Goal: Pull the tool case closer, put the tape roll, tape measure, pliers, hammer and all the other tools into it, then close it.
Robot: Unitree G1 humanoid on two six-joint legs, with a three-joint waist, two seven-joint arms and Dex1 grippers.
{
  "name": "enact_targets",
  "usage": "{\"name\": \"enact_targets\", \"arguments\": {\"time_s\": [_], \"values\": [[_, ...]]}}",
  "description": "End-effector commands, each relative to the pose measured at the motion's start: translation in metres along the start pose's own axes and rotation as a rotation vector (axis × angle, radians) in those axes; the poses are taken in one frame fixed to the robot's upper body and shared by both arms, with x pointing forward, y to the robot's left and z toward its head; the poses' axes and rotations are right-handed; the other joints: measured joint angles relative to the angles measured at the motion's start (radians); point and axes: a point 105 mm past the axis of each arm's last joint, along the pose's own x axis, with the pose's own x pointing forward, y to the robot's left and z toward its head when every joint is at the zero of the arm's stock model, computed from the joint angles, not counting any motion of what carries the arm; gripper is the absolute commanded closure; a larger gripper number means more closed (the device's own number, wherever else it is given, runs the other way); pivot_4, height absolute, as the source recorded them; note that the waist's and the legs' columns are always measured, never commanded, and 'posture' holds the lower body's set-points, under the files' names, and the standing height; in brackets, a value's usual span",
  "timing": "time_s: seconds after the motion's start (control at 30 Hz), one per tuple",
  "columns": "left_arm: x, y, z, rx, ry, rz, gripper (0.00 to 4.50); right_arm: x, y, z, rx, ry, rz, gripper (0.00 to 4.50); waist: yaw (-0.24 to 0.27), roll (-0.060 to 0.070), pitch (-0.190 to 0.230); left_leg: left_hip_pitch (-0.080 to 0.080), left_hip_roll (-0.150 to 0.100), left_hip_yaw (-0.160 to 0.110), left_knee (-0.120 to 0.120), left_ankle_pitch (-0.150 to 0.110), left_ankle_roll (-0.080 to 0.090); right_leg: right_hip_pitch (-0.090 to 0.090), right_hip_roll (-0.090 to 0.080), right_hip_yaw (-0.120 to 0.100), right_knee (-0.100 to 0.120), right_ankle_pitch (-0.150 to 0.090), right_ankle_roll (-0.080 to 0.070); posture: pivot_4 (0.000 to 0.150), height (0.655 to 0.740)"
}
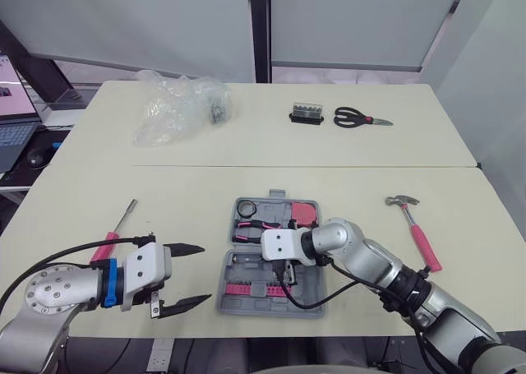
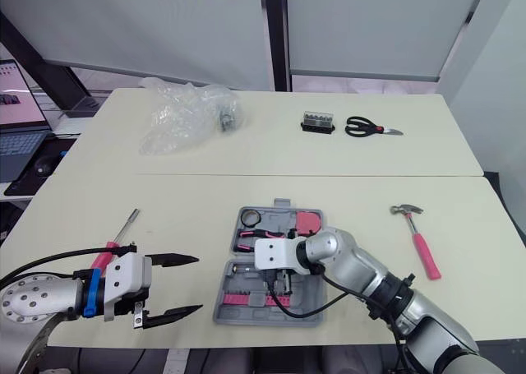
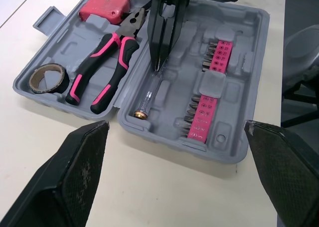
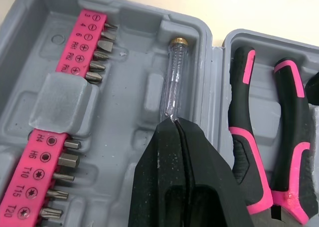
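Surface: pale worktop [image 1: 345, 168], two slabs butted together.
Tool case: grey tool case [image 3: 239, 87] lies open at the near edge, centre, between my two arms.
In case: tape roll [image 3: 47, 78], pliers [image 3: 107, 62] and tape measure [image 3: 105, 5] in the far half; pink bit strips [image 3: 207, 107] and clear screwdriver [image 4: 174, 72] in the near half.
Right end effector [image 4: 174, 124]: inside the near half, fingers pinched together on the clear screwdriver's tip.
Left end effector [image 1: 201, 273]: fingers spread wide, holding nothing, above the worktop just left of the case.
Outside: hammer [image 1: 415, 230] right of case; pink screwdriver [image 1: 115, 234] left; scissors [image 1: 360, 117] and bit box [image 1: 306, 113] at the far side.
Clutter: plastic bag [image 1: 177, 103], far left.
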Motion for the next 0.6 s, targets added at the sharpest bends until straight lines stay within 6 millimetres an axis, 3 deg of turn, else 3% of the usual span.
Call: {"name": "enact_targets", "arguments": {"time_s": [0.03,0.17,0.27,0.43,0.53,0.6], "values": [[-0.01,0.01,0.001,-0.035,-0.035,0.084,0.0,-0.02,-0.023,0.025,-0.031,-0.15,-0.113,4.49,0.0,0.0,0.0,-0.001,0.0,0.0,0.0,0.0,0.0,0.0,0.0,0.0,0.0,0.0,0.0,0.15,0.74],[-0.033,0.024,-0.008,-0.074,-0.026,0.214,0.0,-0.062,-0.042,0.029,0.028,-0.25,-0.248,4.49,0.003,0.0,0.0,-0.001,0.0,0.0,0.0,0.0,0.0,-0.001,0.0,0.0,0.0,0.0,0.0,0.15,0.74],[-0.068,0.044,-0.023,-0.133,-0.028,0.454,0.0,-0.115,-0.054,0.016,0.118,-0.289,-0.418,4.49,0.009,0.0,0.0,-0.001,-0.001,0.0,0.0,0.0,0.0,0.0,-0.001,-0.001,-0.001,0.0,0.0,0.15,0.74],[-0.121,0.052,-0.06,-0.271,0.006,0.743,0.0,-0.19,-0.056,-0.038,0.231,-0.131,-0.688,4.49,0.009,-0.001,0.0,-0.001,-0.001,0.0,-0.001,0.0,0.0,0.001,-0.003,-0.001,-0.001,0.0,0.0,0.15,0.74],[-0.142,0.049,-0.08,-0.35,0.038,0.828,0.0,-0.228,-0.043,-0.081,0.342,-0.021,-0.793,4.49,0.008,-0.001,0.0,0.0,-0.001,0.001,-0.001,0.0,0.0,0.0,-0.003,-0.001,-0.001,0.0,0.0,0.15,0.74],[-0.153,0.044,-0.093,-0.408,0.059,0.852,0.0,-0.253,-0.028,-0.105,0.41,0.037,-0.829,4.1,0.008,-0.001,0.0,0.0,-0.001,0.001,-0.001,0.0,0.0,0.001,-0.003,0.0,-0.001,0.0,0.0,0.15,0.74]]}}
